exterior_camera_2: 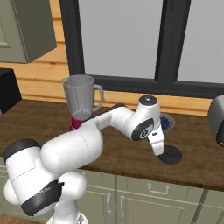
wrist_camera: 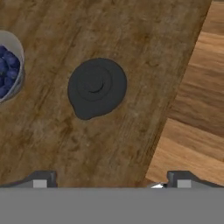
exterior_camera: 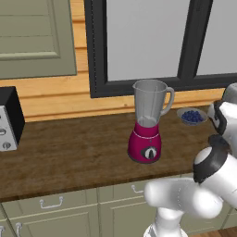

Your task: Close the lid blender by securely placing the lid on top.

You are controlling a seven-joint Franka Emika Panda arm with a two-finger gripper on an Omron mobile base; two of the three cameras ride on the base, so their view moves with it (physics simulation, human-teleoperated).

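The blender stands upright on the wooden counter, magenta base with a black dial, and its clear grey jar has no cover on the rim. The lid, a round black disc, lies flat on the counter to the blender's right, near the front edge. My gripper hangs just above and beside the lid, pointing down at it. Its fingertips stand wide apart and open, with nothing between them and not touching the lid.
A small bowl of blue berries sits behind the lid toward the wall. A black-and-silver appliance stands at the counter's left, another grey one at its right. The counter's front edge runs close to the lid.
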